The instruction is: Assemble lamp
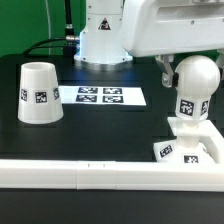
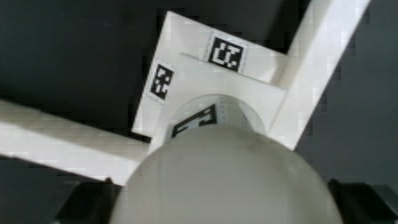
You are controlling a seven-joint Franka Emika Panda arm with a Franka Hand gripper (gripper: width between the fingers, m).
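The bulb [image 1: 196, 82] stands upright with its stem on the flat square base [image 1: 213, 134] at the exterior view's right. My gripper [image 1: 192, 70] reaches down over the bulb's round head, with a dark finger [image 1: 168, 72] against its side. In the wrist view the bulb [image 2: 222, 165] fills the middle, the fingers [image 2: 80, 200] press its two sides, and the base [image 2: 189, 48] lies beyond it with its tags showing. The gripper [image 2: 222, 208] is shut on the bulb. The tapered shade [image 1: 40, 92] stands alone, wide end down, at the exterior view's left.
The marker board [image 1: 100, 97] lies flat at the middle back. A long white rail [image 1: 90, 176] runs along the table's front edge, right against the base; it also shows in the wrist view [image 2: 54, 128]. The robot's white pedestal [image 1: 100, 40] stands behind.
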